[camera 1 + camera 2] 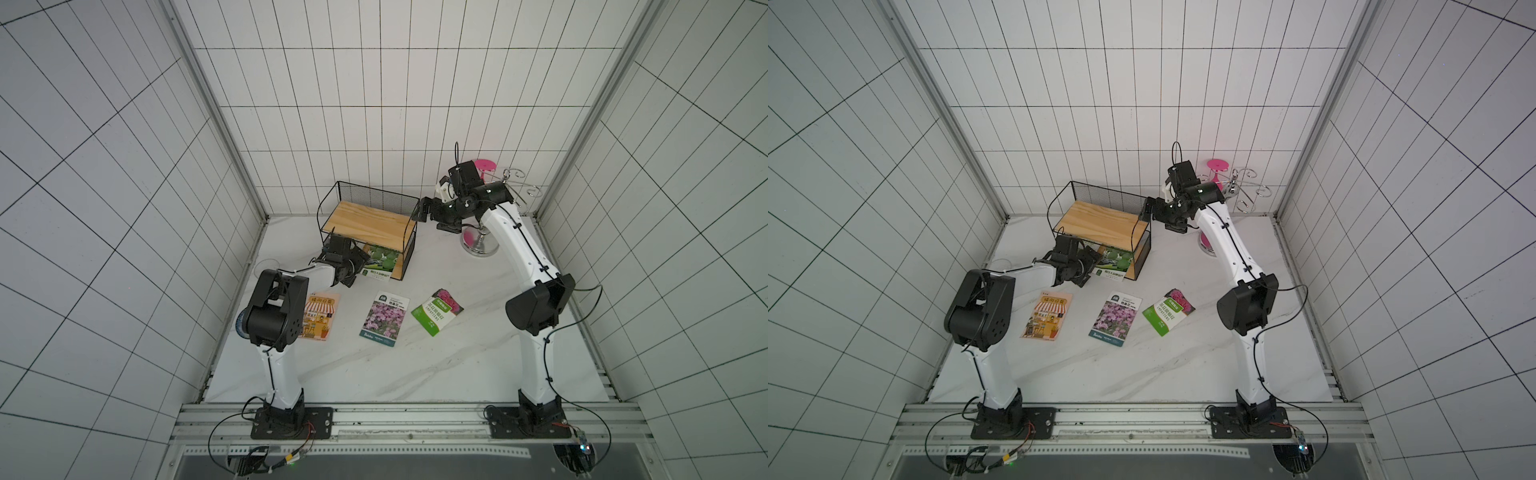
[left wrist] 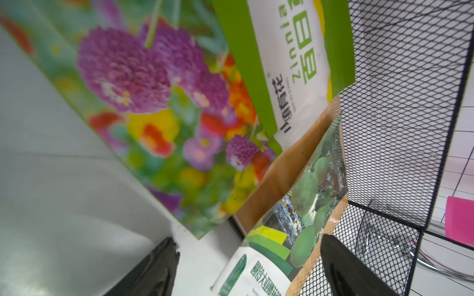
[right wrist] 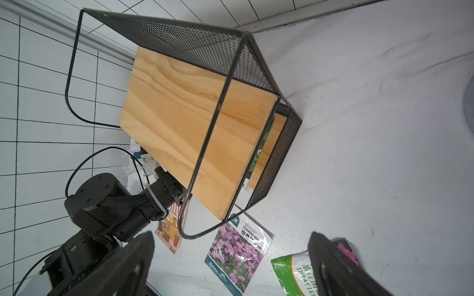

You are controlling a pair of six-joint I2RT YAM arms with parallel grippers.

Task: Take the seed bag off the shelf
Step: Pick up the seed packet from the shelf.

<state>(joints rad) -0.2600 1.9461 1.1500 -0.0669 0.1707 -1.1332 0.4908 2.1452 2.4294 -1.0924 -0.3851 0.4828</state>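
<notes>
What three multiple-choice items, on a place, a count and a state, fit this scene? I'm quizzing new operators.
1. The green bag lies on: A upper board; B lower board; C cup stand.
2. Packets flat on the table before the shelf: A one; B five; C three.
3. The right jaws are: A open, empty; B shut on a packet; C shut on wire.
Key: 1 B, seen beneath the upper board; 2 C, orange, purple, green-and-pink; 3 A, fingers apart, nothing between.
</notes>
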